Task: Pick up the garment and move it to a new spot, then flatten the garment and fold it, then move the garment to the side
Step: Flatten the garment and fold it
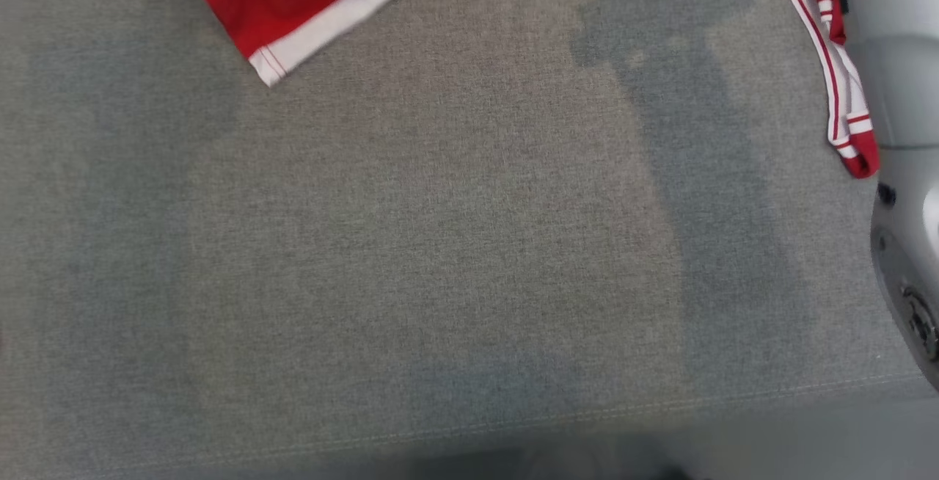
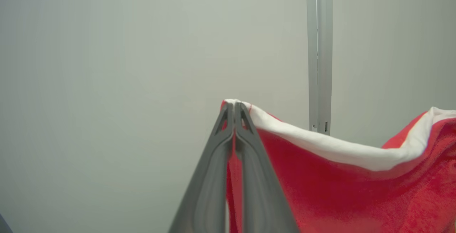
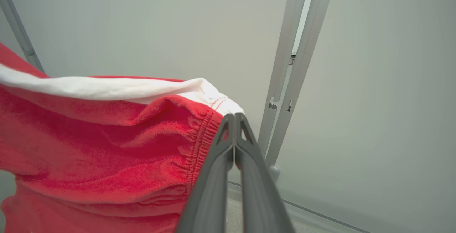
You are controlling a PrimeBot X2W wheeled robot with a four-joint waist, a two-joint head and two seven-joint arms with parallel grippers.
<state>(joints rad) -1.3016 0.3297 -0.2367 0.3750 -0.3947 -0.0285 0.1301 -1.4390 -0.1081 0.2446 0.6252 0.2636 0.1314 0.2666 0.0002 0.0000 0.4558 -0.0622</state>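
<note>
The garment (image 1: pixel 293 3) is red with a white hem and grey printed lettering; one corner of it hangs into the head view at the top left. A red-and-white striped edge (image 1: pixel 836 76) of another garment lies at the right, beside my pale right arm (image 1: pixel 906 98). In the left wrist view my left gripper (image 2: pixel 234 105) is shut on a white-trimmed corner of the garment (image 2: pixel 338 176), which stretches off to the right. My right gripper (image 3: pixel 234 117) is likewise shut on a stitched corner of the garment (image 3: pixel 107 136), which spreads to the left. The cloth is held up in the air between both grippers.
A grey woven surface (image 1: pixel 440 245) lies below, with a seam (image 1: pixel 587 414) running near its front edge. Behind the raised cloth are a pale wall (image 2: pixel 107 83) and upright metal rails (image 2: pixel 319 55) (image 3: pixel 292 65).
</note>
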